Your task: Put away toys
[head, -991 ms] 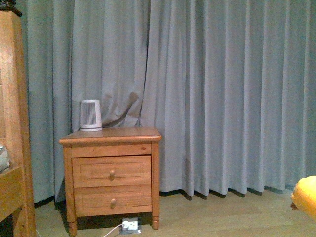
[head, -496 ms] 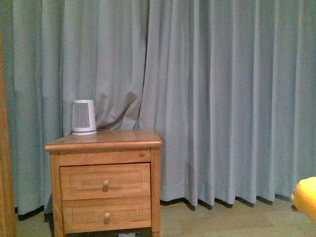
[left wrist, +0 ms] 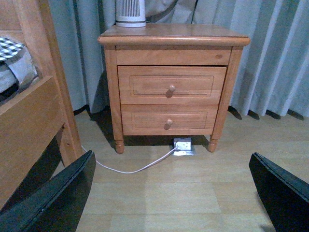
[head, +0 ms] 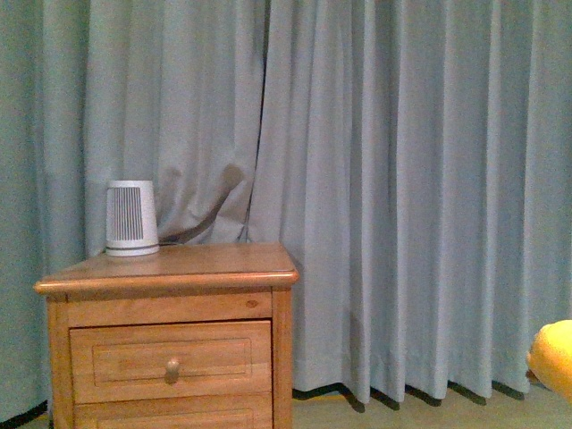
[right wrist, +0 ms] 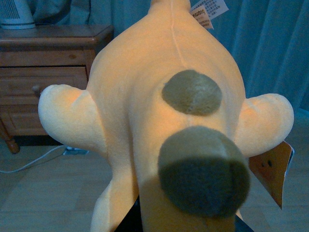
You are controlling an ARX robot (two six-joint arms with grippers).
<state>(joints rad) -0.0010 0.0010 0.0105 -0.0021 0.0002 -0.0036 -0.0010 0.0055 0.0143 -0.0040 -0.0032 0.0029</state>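
The orange-yellow plush toy (right wrist: 164, 96) hangs clear of the floor, held by the right gripper (right wrist: 188, 223) and filling the space ahead of it. The jaws are buried under the fabric, so how wide they stand cannot be told. The left gripper (left wrist: 172, 162) is spread wide with nothing between its jaws. Straight beyond them stands a wooden nightstand (left wrist: 171, 87) with a white ribbed device (left wrist: 130, 12) on top, a power strip (left wrist: 183, 146) on the floor beneath it and a curtain (head: 402, 179) behind.
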